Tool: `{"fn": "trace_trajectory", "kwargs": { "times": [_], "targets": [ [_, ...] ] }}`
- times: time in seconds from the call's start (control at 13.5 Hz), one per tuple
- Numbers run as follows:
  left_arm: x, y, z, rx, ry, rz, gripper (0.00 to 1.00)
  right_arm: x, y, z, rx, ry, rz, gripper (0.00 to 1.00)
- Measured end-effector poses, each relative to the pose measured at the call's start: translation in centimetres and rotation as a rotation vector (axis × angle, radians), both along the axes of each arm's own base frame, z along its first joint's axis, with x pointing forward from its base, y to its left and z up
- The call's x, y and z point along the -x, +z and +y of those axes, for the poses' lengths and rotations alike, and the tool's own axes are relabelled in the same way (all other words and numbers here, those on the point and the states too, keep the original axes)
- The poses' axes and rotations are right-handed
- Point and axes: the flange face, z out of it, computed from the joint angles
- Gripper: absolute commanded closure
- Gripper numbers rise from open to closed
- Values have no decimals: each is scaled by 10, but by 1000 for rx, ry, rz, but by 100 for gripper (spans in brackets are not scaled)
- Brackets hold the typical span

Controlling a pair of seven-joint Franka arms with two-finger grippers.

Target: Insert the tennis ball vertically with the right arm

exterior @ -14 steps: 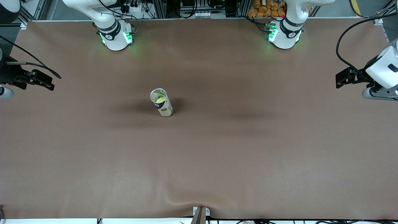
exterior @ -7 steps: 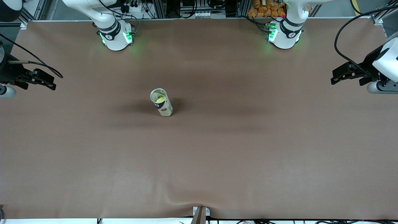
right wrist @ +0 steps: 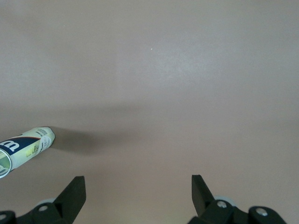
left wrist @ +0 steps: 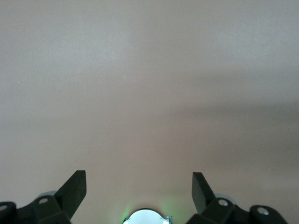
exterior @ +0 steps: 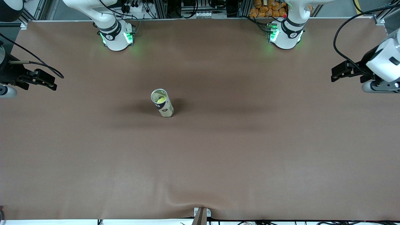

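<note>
A yellow tennis ball [exterior: 161, 100] lies inside an open-topped can [exterior: 165, 107] that stands upright near the middle of the brown table [exterior: 250, 156]. The can [right wrist: 25, 145] also shows at the edge of the right wrist view. My right gripper [right wrist: 138, 184] is open with nothing between its fingers. Its hand [exterior: 12, 76] hangs over the table's edge at the right arm's end, well away from the can. My left gripper [left wrist: 138, 179] is open and empty too. Its hand [exterior: 379, 70] is over the table's edge at the left arm's end.
Both arm bases [exterior: 117, 36] [exterior: 286, 34] glow green along the table's edge farthest from the front camera. The left arm's base [left wrist: 145, 217] shows between the fingers in the left wrist view. A small bracket [exterior: 201, 214] sits at the table's nearest edge.
The left arm's hand has drifted a little toward the bases' side of the table. The right arm's hand has barely shifted. The can and ball have not moved.
</note>
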Motion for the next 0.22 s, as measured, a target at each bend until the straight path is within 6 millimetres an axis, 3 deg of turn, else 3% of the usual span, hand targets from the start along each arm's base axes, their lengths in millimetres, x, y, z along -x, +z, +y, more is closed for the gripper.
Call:
{"fn": "trace_trajectory", "kwargs": {
  "times": [0.22],
  "targets": [
    [9, 5, -6, -12, -3, 23, 0, 0, 0, 0, 0, 0, 0, 0]
  ]
}}
